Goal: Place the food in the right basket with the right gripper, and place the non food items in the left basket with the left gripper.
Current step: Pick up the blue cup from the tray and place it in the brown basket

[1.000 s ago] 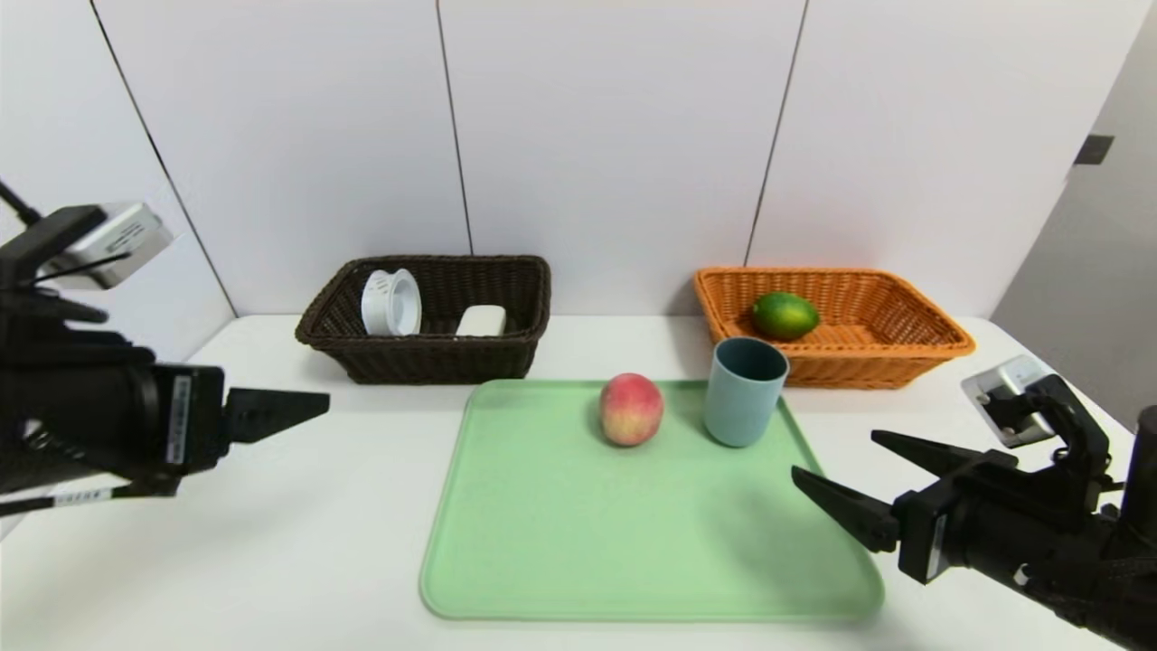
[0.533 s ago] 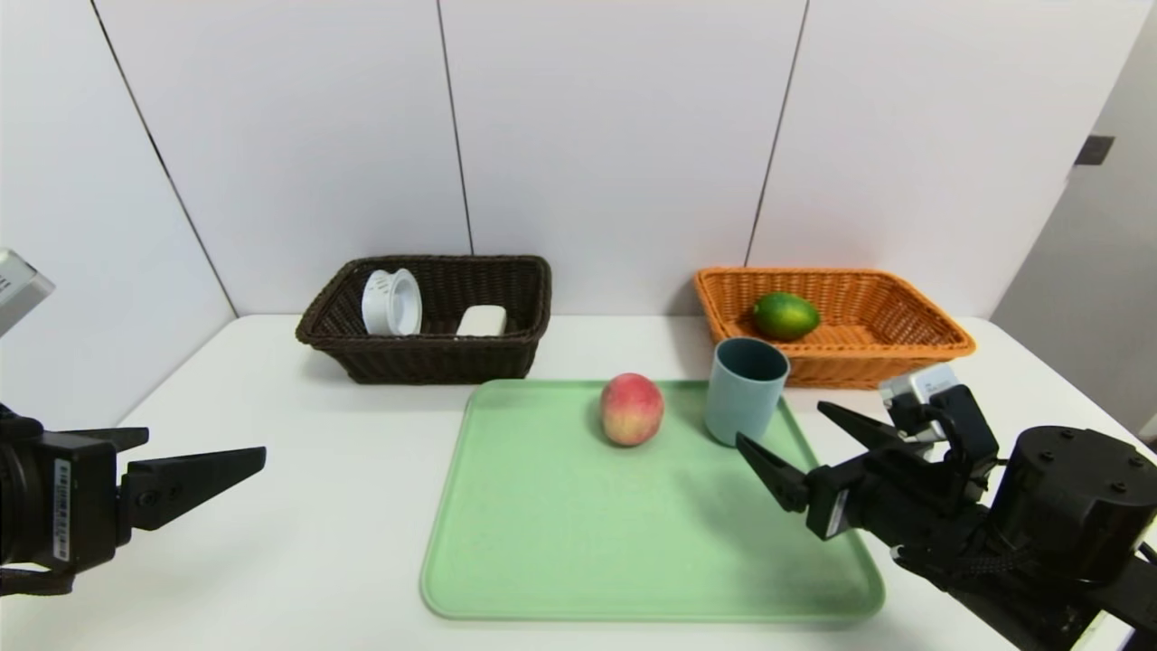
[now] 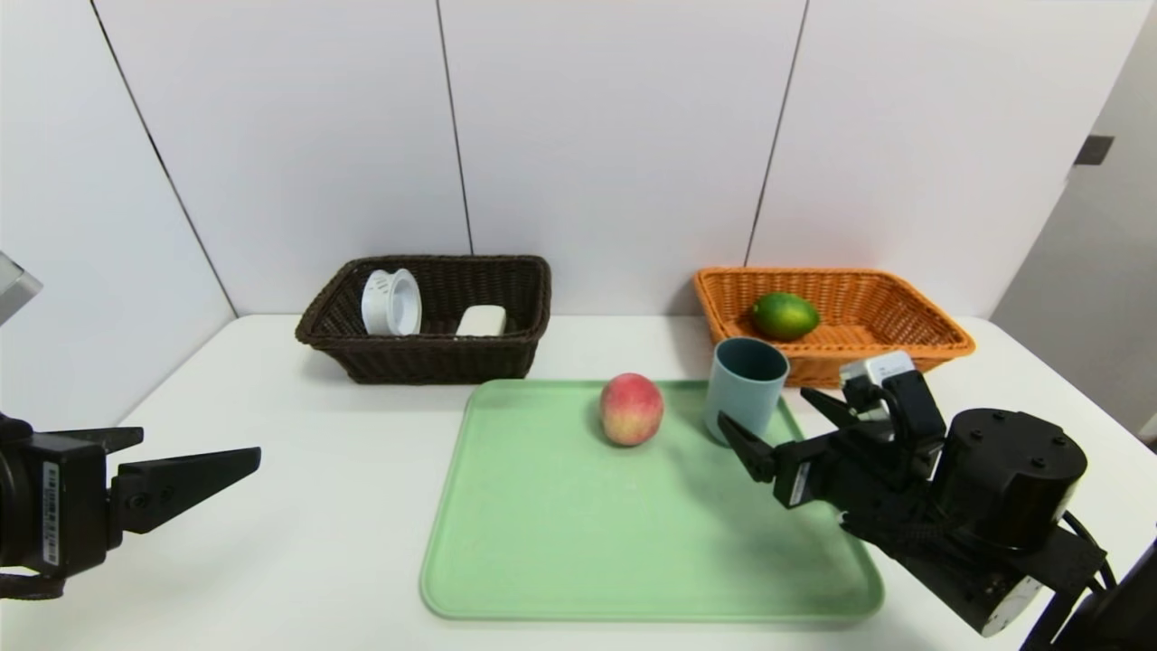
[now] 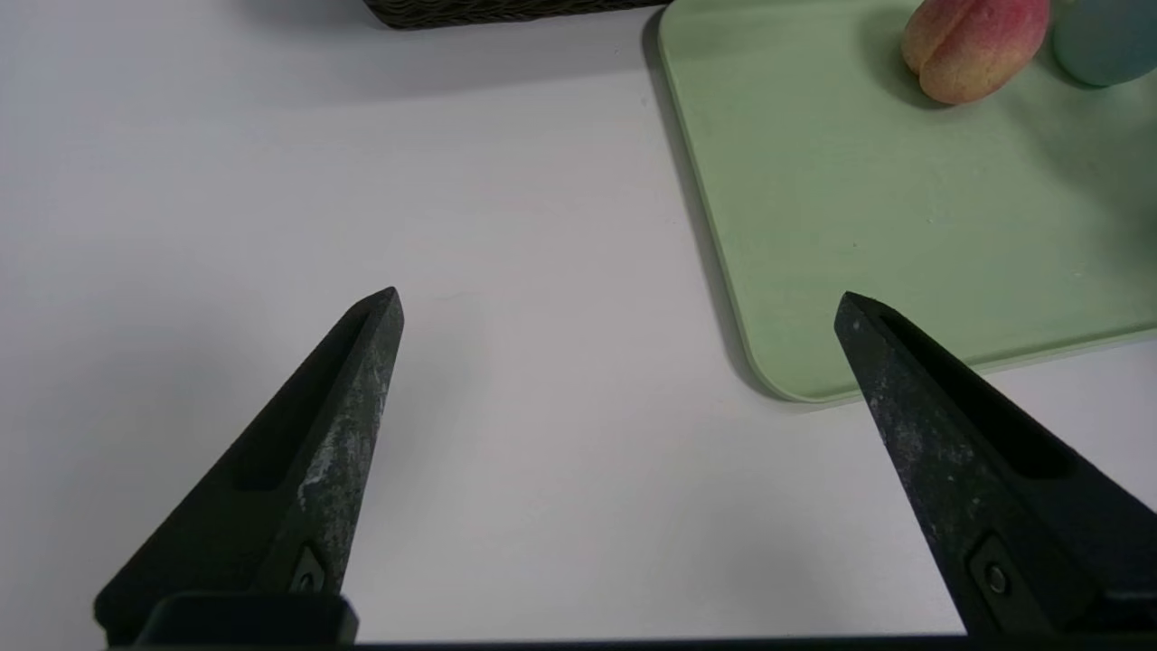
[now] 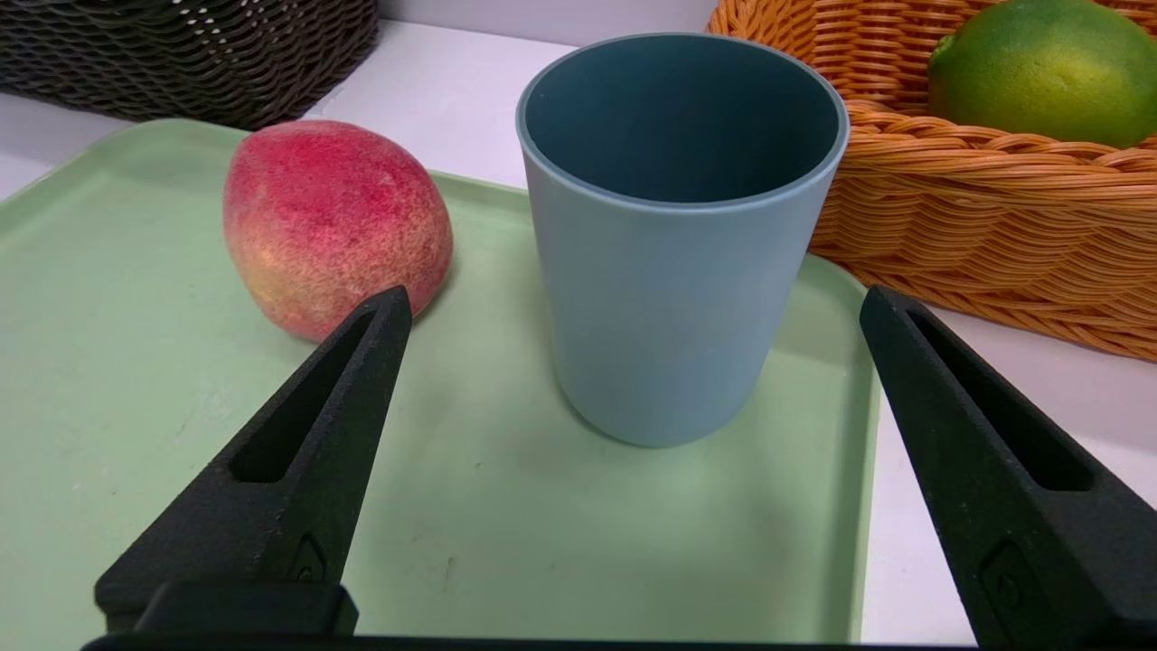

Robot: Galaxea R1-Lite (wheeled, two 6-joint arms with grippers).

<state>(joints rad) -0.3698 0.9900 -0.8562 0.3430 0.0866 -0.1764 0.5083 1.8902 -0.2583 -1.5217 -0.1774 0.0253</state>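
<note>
Both arms are matte black. The left claw (image 3: 190, 457) has two long, tapered, wedge-shaped black fingers (image 4: 343, 434), their inner faces scuffed grey, each with a small screw near its base. A white barcode label sits on its body. The right claw (image 3: 776, 420) looks alike, behind it a grey-white camera block, a thick round black joint housing and black cables.

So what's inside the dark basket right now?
The dark basket holds a white spool-like container and a white soap-like block. Its near wall hides the floor beneath them.
</note>
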